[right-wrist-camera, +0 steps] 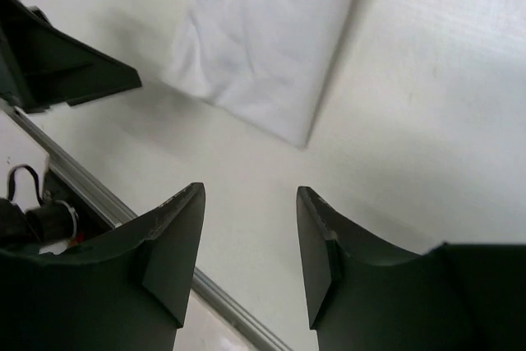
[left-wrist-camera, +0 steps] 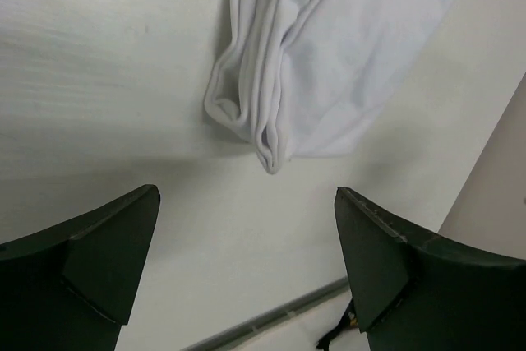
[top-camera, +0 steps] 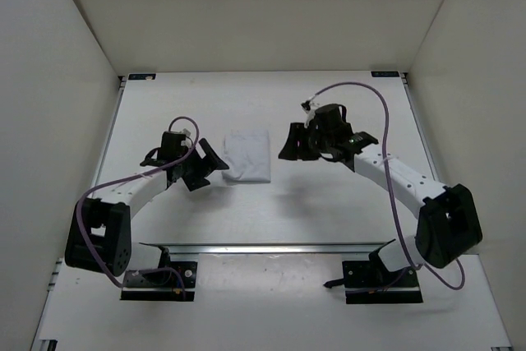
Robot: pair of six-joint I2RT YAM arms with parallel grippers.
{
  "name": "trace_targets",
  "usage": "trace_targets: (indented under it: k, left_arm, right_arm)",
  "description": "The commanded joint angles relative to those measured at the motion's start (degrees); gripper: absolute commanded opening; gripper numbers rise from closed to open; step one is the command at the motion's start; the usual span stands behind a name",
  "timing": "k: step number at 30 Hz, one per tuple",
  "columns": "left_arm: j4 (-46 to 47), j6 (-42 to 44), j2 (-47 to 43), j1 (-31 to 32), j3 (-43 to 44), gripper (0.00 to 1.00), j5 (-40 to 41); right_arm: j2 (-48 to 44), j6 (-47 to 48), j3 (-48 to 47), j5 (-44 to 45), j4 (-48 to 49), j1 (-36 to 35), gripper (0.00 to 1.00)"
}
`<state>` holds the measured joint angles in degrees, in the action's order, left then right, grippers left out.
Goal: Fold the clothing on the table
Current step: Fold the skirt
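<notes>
The clothing (top-camera: pixel 247 156) is a small white bundle, folded into a narrow rectangle, lying flat on the table (top-camera: pixel 271 104) between the two arms. Its layered folded edge (left-wrist-camera: pixel 271 133) faces the left wrist camera, and its smooth corner (right-wrist-camera: pixel 271 63) shows in the right wrist view. My left gripper (top-camera: pixel 212 162) hovers just left of the clothing, open, nothing between its fingers (left-wrist-camera: pixel 107 244). My right gripper (top-camera: pixel 289 144) hangs just right of the clothing, also open and empty, its fingers (right-wrist-camera: pixel 177 236) apart from the cloth. Both midpoints, left gripper (left-wrist-camera: pixel 246 195) and right gripper (right-wrist-camera: pixel 251 191), lie over bare table.
A silver metal rail (top-camera: pixel 279 248) crosses the table in front of the arm bases. White walls (top-camera: pixel 57 80) close in the left, right and back sides. Black corner brackets (top-camera: pixel 141 76) mark the far corners. The left gripper's finger (right-wrist-camera: pixel 57 63) shows in the right wrist view.
</notes>
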<state>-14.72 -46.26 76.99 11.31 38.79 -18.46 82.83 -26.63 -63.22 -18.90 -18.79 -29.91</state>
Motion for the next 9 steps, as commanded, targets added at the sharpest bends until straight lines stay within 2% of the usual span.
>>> trace_targets:
  k: [1, 5, 9]
  left_arm:
    - [-5.4, 3.4, 0.2, 1.3, 1.5, 0.99, -5.5]
    - [-6.8, 5.6, -2.9, 5.2, 0.5, 0.98, -3.3]
    - [-7.1, 5.6, -6.5, 6.4, 0.8, 0.99, -1.4]
  right_arm:
    - [-3.5, -3.7, 9.1, 1.9, -0.1, -0.3, 0.45]
    - [-9.8, -6.1, 15.1, 2.3, 1.2, -0.4, 0.46]
    - [-13.4, -6.2, 17.8, 3.0, 1.1, -0.7, 0.45]
